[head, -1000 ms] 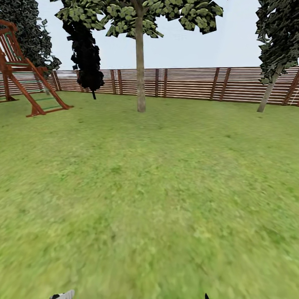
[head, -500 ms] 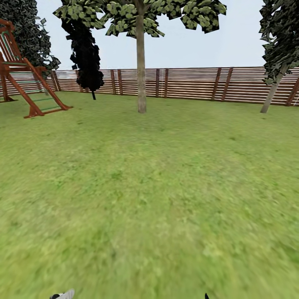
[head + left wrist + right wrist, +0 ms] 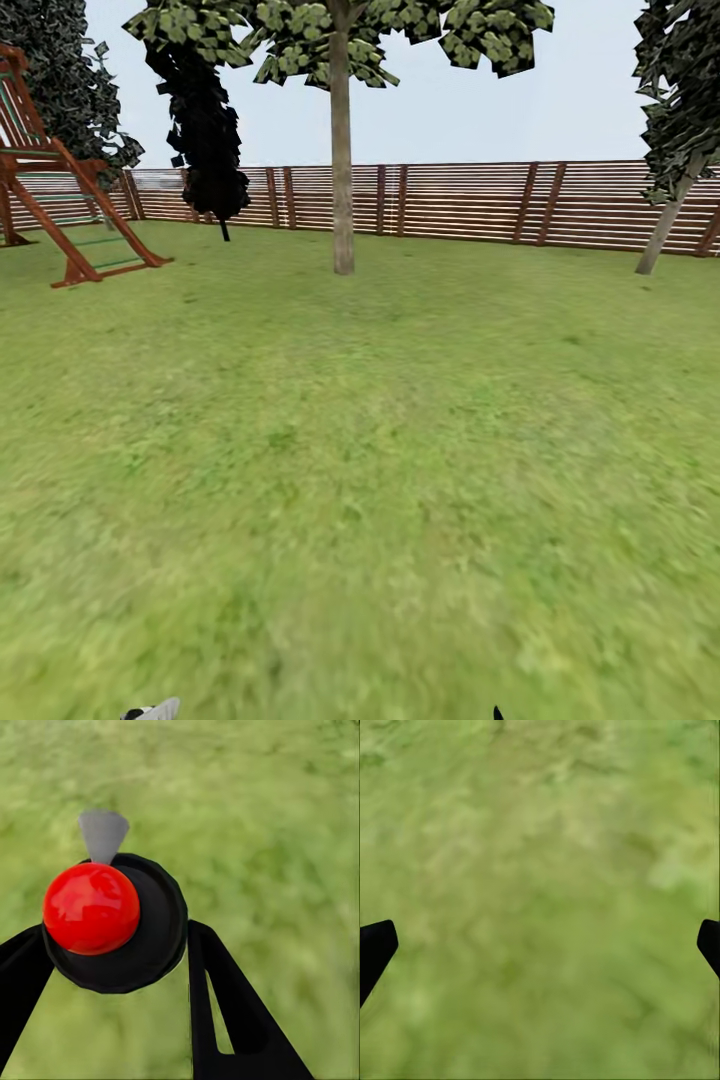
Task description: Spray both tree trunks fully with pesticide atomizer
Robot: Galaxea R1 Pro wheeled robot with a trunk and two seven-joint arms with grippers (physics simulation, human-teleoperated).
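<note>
1. A straight tree trunk (image 3: pixel 342 160) is seen standing before the fence (image 3: pixel 470 203).
2. A dark red-capped object (image 3: pixel 112 921), seemingly the atomizer, is clamped by the left gripper (image 3: pixel 120 967).
3. The right gripper (image 3: pixel 540 945) is spread wide, empty, over grass (image 3: pixel 540 855).

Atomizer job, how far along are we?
Done: the left gripper seems to hold a dark, red-knobbed bottle, likely the atomizer. In hand: facing a trunk across the lawn, far off. Left: spraying both trunks. Meanwhile the right gripper is open, empty.
</note>
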